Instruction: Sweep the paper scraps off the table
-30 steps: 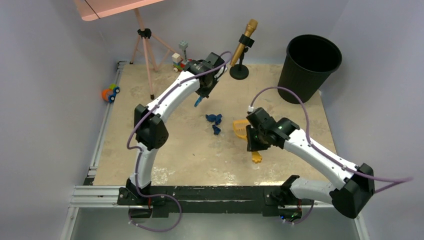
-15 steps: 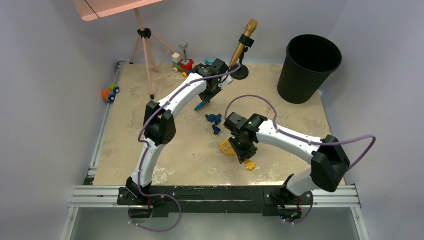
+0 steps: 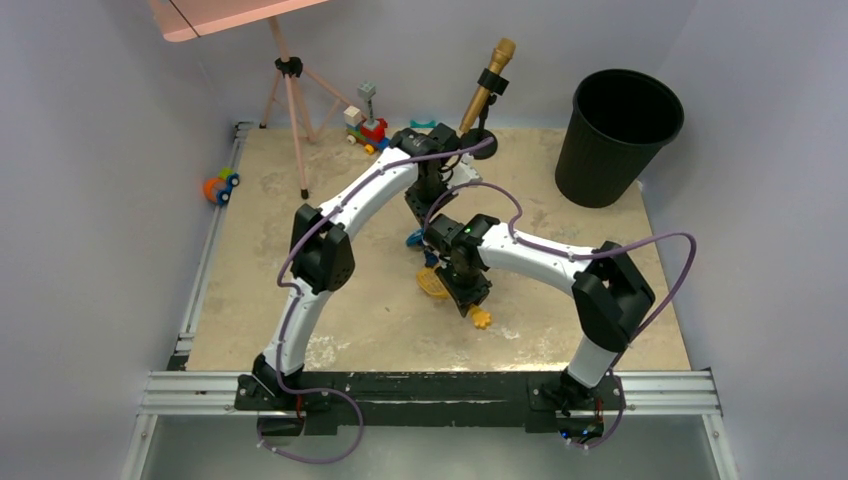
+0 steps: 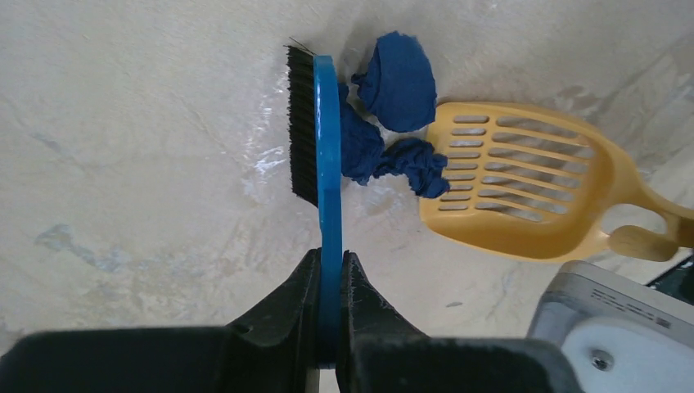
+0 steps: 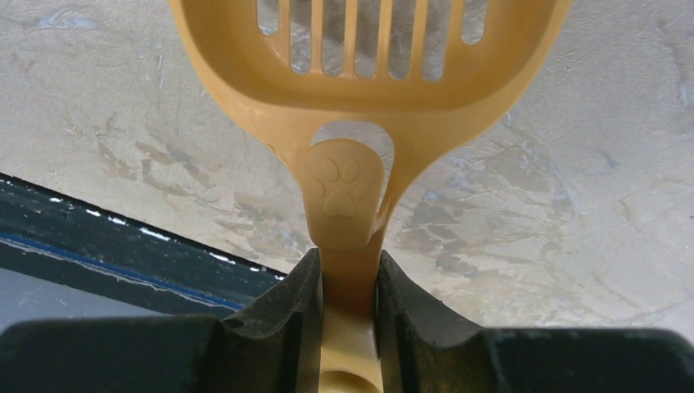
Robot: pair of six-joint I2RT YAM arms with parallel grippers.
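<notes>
Three navy blue paper scraps (image 4: 397, 78) lie on the beige table (image 3: 300, 300), bunched between a blue brush (image 4: 327, 147) and the mouth of a yellow slotted scoop (image 4: 524, 188). My left gripper (image 4: 329, 262) is shut on the brush handle, and the brush back touches the scraps. My right gripper (image 5: 348, 278) is shut on the scoop's handle (image 5: 344, 196), with the scoop low over the table. In the top view both grippers meet mid-table, the left gripper (image 3: 428, 200) behind the right gripper (image 3: 462, 290). The arms hide most of the scraps there.
A black bin (image 3: 618, 135) stands at the back right. A gold microphone on a stand (image 3: 483, 95), a toy block train (image 3: 365, 125) and a pink tripod (image 3: 290, 110) stand along the back. A toy car (image 3: 220, 185) sits at the left edge.
My right arm has swung left with the scoop, up to the blue scraps. My left gripper has come nearer with the brush, onto their other side.
</notes>
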